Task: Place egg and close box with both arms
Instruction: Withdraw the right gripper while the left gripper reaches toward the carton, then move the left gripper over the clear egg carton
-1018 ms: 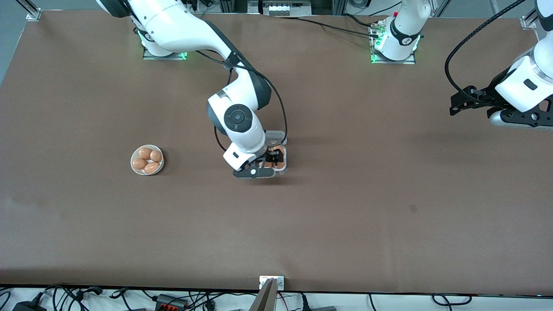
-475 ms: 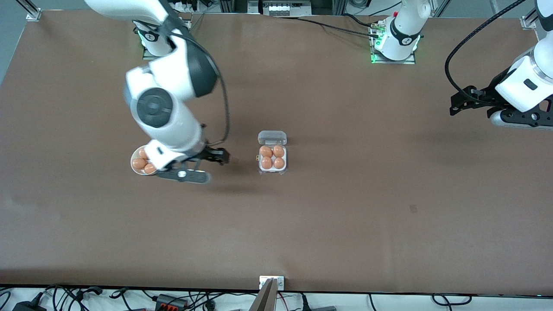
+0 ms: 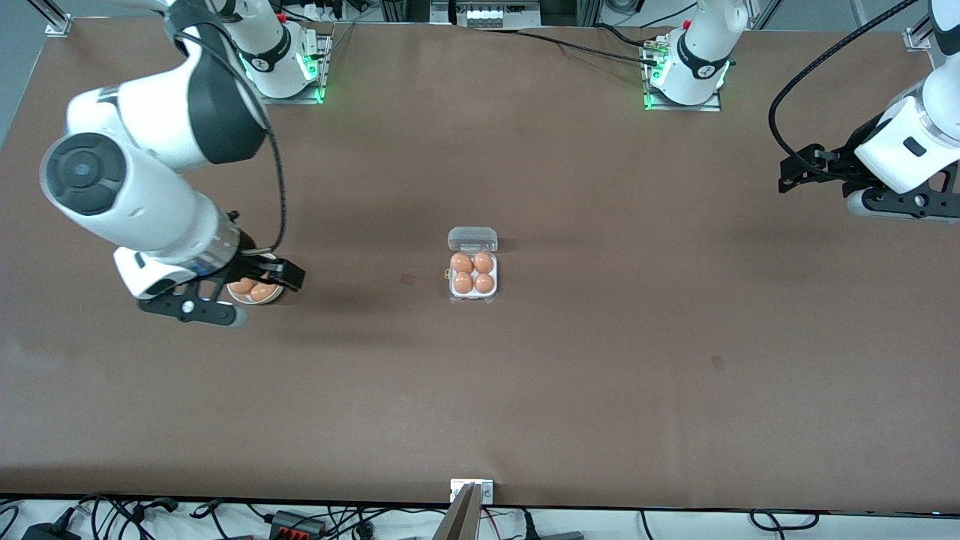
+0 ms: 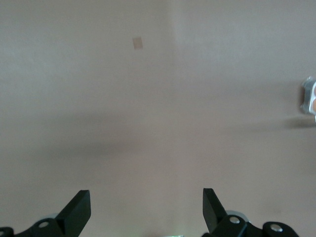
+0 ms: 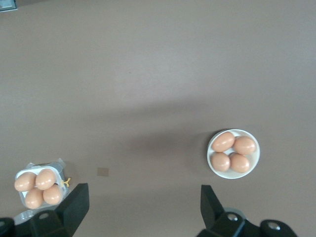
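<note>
Hovering my right gripper [image 3: 289, 276] w/ jaws released over the egg bowl [image 5: 233, 154]; left gripper [image 3: 787, 176], also released, waits near table's edge; egg tray [image 3: 473, 274] mid-table holds four eggs, lid open.

The table [image 3: 600, 337] is plain brown. The box [image 3: 472, 281] is white with a clear lid [image 3: 472, 239], and its four eggs [image 3: 472, 273] are orange-brown. The bowl [image 5: 233, 153] is white, with four eggs [image 5: 232, 154] of the same colour. Both arms [image 3: 142, 180] are glossy white with black joints; the grippers [image 3: 281, 274] are black. The bases [image 3: 682, 94] glow green.
</note>
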You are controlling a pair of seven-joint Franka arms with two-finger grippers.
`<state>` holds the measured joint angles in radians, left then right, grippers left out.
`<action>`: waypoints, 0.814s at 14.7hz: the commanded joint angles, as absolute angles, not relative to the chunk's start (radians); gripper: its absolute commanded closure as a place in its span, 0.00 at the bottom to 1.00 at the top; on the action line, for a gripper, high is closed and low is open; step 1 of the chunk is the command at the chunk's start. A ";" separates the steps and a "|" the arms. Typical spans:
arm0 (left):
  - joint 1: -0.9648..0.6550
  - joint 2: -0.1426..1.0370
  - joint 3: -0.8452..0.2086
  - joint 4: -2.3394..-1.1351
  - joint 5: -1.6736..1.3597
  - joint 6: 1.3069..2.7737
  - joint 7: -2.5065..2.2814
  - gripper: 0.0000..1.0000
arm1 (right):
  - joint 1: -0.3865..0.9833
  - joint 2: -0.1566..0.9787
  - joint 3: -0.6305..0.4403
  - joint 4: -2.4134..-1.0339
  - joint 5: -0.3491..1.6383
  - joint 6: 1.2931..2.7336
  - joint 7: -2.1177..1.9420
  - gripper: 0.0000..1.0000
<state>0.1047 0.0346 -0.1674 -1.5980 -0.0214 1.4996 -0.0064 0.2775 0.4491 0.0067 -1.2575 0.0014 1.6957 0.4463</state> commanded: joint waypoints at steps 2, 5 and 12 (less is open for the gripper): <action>0.106 0.032 -0.178 -1.586 -0.012 1.447 -0.014 0.00 | 0.203 0.422 0.020 -1.272 -0.006 1.675 0.310 0.00; 0.101 0.061 -0.178 -1.568 -0.011 1.440 0.002 0.00 | 0.143 0.387 0.032 -1.273 -0.009 1.686 0.272 0.00; -0.070 0.089 -0.213 -1.583 -0.025 1.388 -0.023 0.88 | -0.023 0.285 0.060 -1.316 -0.012 1.669 0.109 0.00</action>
